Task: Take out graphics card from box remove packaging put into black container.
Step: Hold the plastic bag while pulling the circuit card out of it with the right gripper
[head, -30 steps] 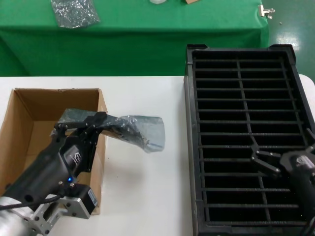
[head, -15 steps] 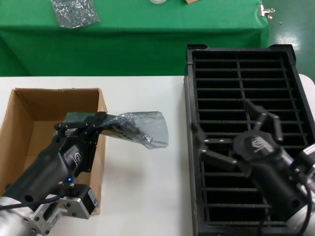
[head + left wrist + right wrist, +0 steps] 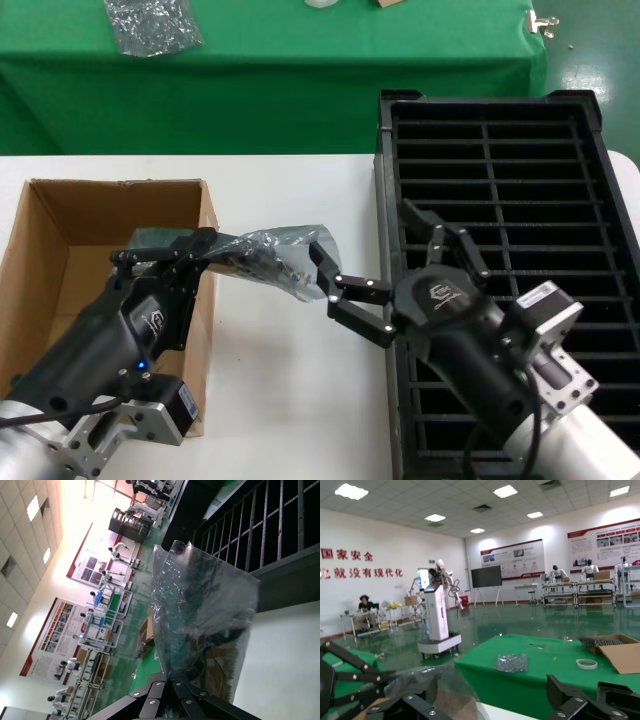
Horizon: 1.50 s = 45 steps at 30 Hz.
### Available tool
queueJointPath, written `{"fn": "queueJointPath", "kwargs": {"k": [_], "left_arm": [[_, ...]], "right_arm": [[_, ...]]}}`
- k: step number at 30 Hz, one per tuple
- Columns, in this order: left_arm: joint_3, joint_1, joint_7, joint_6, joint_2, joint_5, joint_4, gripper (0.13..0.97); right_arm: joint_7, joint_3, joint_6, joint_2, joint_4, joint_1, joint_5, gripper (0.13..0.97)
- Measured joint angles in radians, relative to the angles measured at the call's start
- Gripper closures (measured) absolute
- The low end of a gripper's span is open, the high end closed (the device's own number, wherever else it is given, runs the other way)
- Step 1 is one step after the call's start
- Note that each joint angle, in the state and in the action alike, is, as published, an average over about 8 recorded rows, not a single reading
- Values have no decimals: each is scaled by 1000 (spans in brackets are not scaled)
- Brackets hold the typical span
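White table (image 3: 290, 400) carries the box (image 3: 60, 260) at its left edge and the black container (image 3: 500, 200) at its right. Above the gap between them, the left gripper (image 3: 205, 250) pinches the packaging (image 3: 275, 258) holding the graphics card; the right gripper (image 3: 330, 285), fingers spread wide, touches the bag's free end.

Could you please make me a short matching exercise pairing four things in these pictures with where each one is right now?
Things:
1. bagged graphics card
2. cardboard box
3. black slotted tray
4. small silver bag

Places:
A. on the green cloth at the back
B. on the white table's right side, under the right arm
C. held above the table by the left hand, with the open right hand at its far end
D. on the white table's left side

Pairs: 1-C, 2-D, 3-B, 4-A
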Motion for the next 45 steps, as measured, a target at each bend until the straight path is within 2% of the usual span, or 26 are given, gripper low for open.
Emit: {"fn": "queueJointPath", "kwargs": {"k": [8,9,17,21,27,38,45], "left_arm": [[0,0,0,0,0,0,0,958],[0,0,0,0,0,0,0,958],[0,0,0,0,0,0,0,958],[0,0,0,0,0,0,0,958],[0,0,0,0,0,0,0,958],[0,0,0,0,0,0,0,958],[0,0,0,0,0,0,0,958]], "right_arm": [[108,-72,39,46,-11,27,-111,461],[122,-71,40,56,-12,29,-119,461],[173,22,39,147,4,-3,-94,678],[155,60,6,184,10,-29,-63,678],[102,35,-86,198,1,-25,-40,799],[25,-22,-231,165,-66,79,-10,933],[-6,-47,-294,142,-112,141,0,953]]}}
